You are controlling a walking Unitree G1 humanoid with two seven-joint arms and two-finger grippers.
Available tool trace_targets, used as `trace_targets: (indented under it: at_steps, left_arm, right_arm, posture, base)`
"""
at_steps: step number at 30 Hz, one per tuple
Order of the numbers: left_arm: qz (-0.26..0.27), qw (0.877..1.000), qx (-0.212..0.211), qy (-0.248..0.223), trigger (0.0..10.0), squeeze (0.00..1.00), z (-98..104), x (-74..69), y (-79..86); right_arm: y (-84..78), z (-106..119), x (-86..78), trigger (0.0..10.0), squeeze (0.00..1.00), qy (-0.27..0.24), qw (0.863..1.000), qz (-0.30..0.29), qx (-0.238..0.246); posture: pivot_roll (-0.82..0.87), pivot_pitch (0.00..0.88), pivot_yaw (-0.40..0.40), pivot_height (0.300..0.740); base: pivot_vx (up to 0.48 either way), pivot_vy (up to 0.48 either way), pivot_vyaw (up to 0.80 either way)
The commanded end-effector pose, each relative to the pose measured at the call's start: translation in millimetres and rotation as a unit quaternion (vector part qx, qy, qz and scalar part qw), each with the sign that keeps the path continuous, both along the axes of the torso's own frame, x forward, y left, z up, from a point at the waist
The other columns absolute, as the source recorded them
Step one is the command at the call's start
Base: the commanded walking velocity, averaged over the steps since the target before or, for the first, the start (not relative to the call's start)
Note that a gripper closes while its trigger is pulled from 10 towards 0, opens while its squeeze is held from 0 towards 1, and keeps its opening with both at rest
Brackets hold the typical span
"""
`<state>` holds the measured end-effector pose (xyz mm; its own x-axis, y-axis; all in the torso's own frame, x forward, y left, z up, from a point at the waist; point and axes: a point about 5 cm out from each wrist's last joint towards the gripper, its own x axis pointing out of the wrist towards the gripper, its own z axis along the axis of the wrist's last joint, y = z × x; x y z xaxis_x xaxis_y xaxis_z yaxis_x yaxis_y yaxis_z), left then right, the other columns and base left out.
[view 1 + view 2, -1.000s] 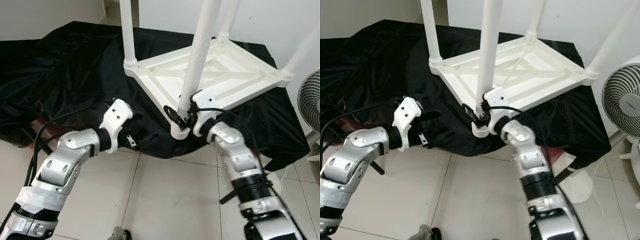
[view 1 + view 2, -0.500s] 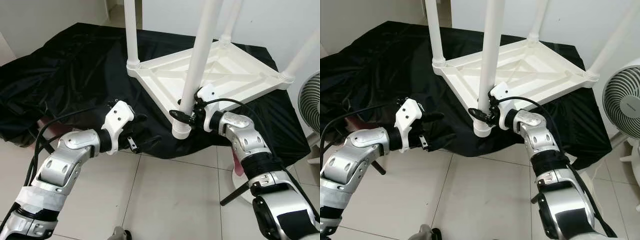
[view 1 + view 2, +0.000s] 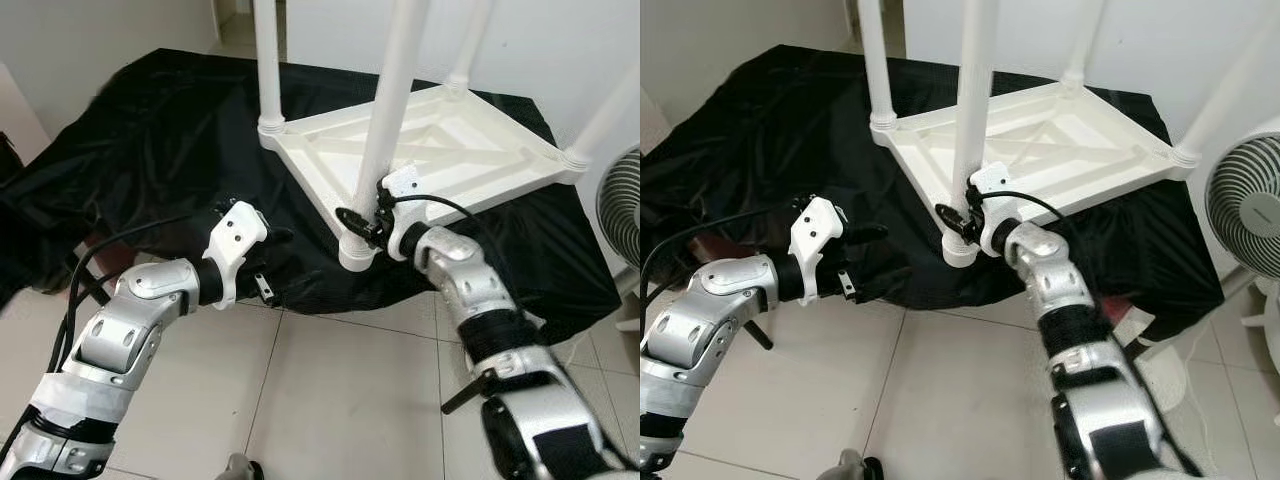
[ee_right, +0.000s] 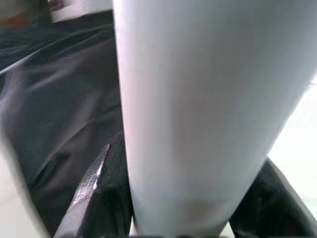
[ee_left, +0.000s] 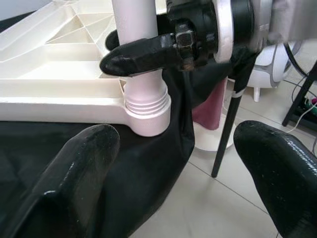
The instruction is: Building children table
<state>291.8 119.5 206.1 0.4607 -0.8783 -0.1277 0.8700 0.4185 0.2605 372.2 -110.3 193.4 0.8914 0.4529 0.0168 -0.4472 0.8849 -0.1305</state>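
White plastic table [image 3: 440, 150] lies upside-down on the black cloth [image 3: 150, 150], your right gripper [image 3: 362, 222] pinching the near leg [image 3: 385, 120] just above its socket, left gripper [image 3: 272, 262] spread idle nearby; twist off-axis and you'll likely cross-thread or tip it.

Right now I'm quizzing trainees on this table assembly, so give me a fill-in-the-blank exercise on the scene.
1. The right gripper is shut on the nearest white ____.
2. The white table lies ____ on the cloth.
3. The cloth under it is ____ in colour.
4. The left gripper's fingers are ____.

Missing words: leg; upside down; black; open
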Motion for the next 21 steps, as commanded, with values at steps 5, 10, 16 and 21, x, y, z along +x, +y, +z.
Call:
trace_targets:
  at_steps: [5,10,16,21]
  left_arm:
    - [-0.019,1.0,0.003,0.005,10.0,0.0,0,-2.2,-1.4]
    - [-0.021,1.0,0.004,0.006,10.0,0.0,0,-2.2,-1.9]
    - [-0.02,1.0,0.004,0.007,10.0,0.0,-1,-2.1,-1.4]
    - [-0.02,1.0,0.005,0.007,10.0,0.0,-1,-2.2,-1.1]
  right_arm:
    - [-12.2,-41,-18.2,0.0,0.0,0.072,0.975,-0.204,0.057]
    - [-5.1,-41,-30.5,0.0,0.0,0.045,0.956,-0.279,0.083]
    - [11.7,-33,-29.1,0.7,0.0,0.025,0.967,-0.242,0.08]
    - [22.8,-26,-28.3,10.0,1.0,0.018,0.98,-0.18,0.084]
  posture:
    - [-0.01,0.135,0.01,0.74]
    - [-0.01,0.135,0.01,0.74]
    - [-0.01,0.138,0.012,0.74]
    - [-0.01,0.138,0.012,0.74]
  base:
    - [0.0,0.0,0.0]
    - [0.0,0.0,0.0]
    - [0.0,0.0,0.0]
    - [0.0,0.0,0.0]
